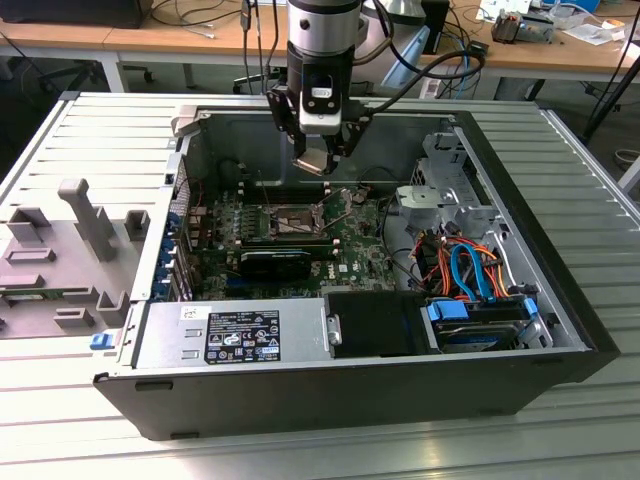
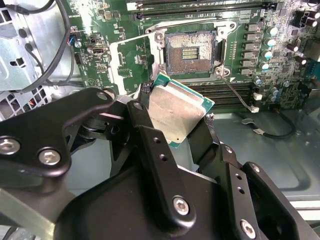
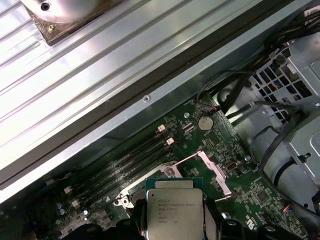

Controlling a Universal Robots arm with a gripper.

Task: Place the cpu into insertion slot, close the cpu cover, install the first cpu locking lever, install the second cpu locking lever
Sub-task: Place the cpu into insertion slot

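Observation:
My gripper (image 1: 318, 160) hangs over the open computer case, shut on the cpu (image 1: 313, 158), a square chip with a silvery lid and green edge. In the second wrist view the cpu (image 2: 175, 112) sits tilted between the black fingers (image 2: 142, 112), a short way from the insertion slot (image 2: 190, 52). The slot's dark centre lies bare inside its silvery rim. The cpu cover (image 2: 131, 40) is swung open beside the slot, and a thin wire lever (image 2: 235, 92) stands free. In the first wrist view the cpu (image 3: 175, 212) shows print-side up, with the raised cover (image 3: 215, 172) beyond it. In the exterior view the slot (image 1: 283, 220) lies below the gripper, toward that view's left.
Long black memory slots (image 2: 220, 92) run beside the socket. A grey perforated drive cage (image 1: 445, 185) and orange and blue cables (image 1: 470, 270) take up the exterior view's right of the case. A labelled silvery box (image 1: 245, 335) lines the near wall. A grey fixture (image 1: 85, 220) stands outside.

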